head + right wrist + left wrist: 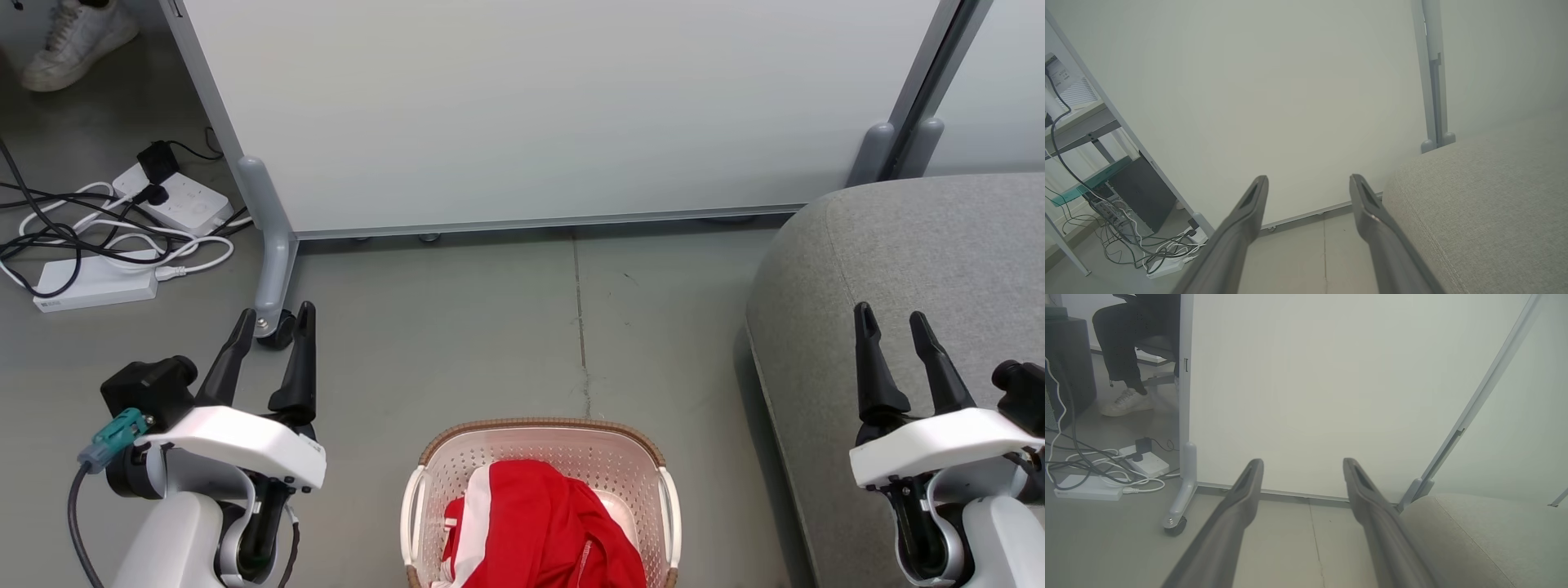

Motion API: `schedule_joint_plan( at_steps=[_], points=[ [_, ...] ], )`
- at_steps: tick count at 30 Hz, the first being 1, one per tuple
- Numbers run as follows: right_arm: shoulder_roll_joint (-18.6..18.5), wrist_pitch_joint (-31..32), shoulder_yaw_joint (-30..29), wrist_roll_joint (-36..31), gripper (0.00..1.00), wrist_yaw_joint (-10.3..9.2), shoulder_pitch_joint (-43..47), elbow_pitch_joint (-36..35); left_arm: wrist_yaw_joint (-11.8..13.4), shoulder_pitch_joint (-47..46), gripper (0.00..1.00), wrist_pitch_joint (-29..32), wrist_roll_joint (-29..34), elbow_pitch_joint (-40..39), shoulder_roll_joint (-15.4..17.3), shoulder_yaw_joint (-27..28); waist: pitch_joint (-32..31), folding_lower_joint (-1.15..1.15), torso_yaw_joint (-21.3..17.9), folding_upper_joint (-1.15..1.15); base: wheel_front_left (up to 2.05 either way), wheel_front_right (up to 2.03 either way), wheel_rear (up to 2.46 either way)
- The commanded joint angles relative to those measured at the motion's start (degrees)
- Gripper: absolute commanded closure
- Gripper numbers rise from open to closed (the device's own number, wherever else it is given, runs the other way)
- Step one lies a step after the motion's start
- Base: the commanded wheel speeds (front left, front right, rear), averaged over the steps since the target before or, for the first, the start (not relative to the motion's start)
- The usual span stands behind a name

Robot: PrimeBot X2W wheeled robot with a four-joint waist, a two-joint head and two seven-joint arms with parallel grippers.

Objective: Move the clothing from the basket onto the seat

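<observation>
You've got the clothing [539, 523] heaped in the basket [543, 425] on the floor between your arms, the seat [922, 261] just right of it. Your left gripper [276, 312] and right gripper [891, 314] both hang spread wide, empty

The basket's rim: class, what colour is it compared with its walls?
Brown rim on the cream-white perforated basket, best in the head view.

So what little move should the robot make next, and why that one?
Probably swing the right hand inward and down toward the red clothing. The clothing lies heaped in the basket, with none on the visible part of the seat. That hand is open, holds nothing, and is on the seat's side.
</observation>
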Motion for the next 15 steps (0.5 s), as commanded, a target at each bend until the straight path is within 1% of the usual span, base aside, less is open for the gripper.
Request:
schedule_joint_plan(
  at_steps=[1,9,15],
  points=[
    [-0.28,-0.5,0.08,-1.87,0.0,0.28,-0.14,-0.64,0.36,0.0,0.0,-0.4,1.91,-1.12,0.72,-0.39,-0.03,0.0,0.04,0.0,0.0,0.0,0.0],
    [0.01,0.23,0.8,-6.09,0.0,0.27,0.66,-0.84,0.96,1.18,0.0,-0.22,5.31,-1.56,1.06,-1.55,-0.08,0.0,0.16,0.0,0.0,0.0,0.0],
    [0.14,0.46,0.91,-8.04,0.0,0.28,1.4,-1.09,1.6,1.87,0.0,-0.01,6.76,-1.9,0.98,-1.8,-0.18,0.0,0.28,0.0,0.0,0.0,0.0]
  ],
)
